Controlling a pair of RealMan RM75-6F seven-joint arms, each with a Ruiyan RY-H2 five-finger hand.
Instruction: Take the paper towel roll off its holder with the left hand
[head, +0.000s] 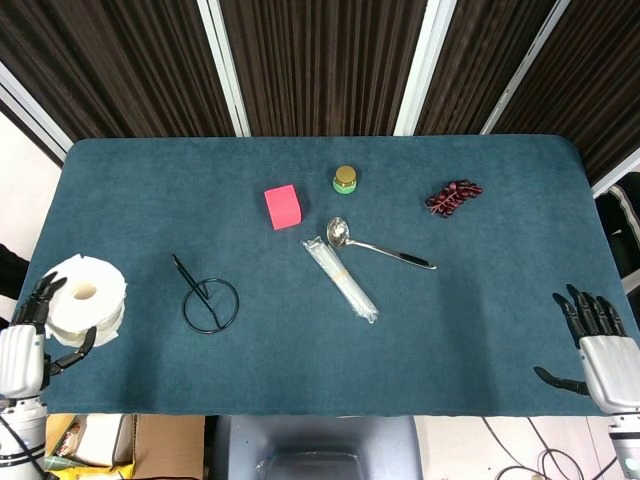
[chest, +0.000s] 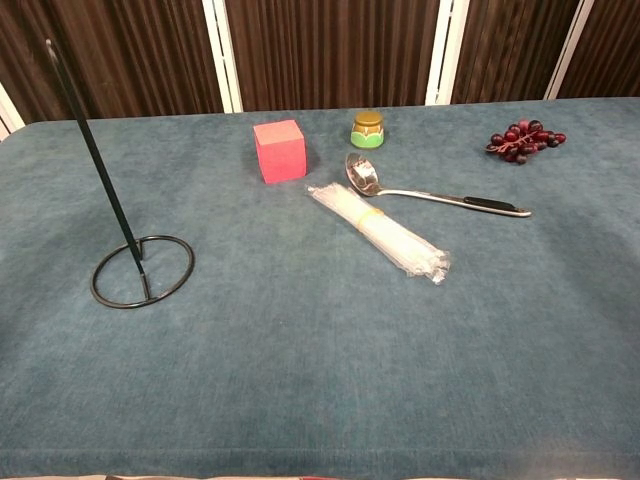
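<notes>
Setting down is likely next step: lower white paper towel roll (head: 86, 310) flat onto teal bench (head: 450, 300), near left edge, well apart from black wire holder (head: 203, 297), so upright rod stays unbumped. Roll already off holder. Left hand (head: 28, 335) grips roll, fingers wrapped round side. Right hand (head: 598, 345) empty, fingers spread, at bench's right corner.

There is no text, label, brand or number that can be read on any thing in these two views.
</notes>
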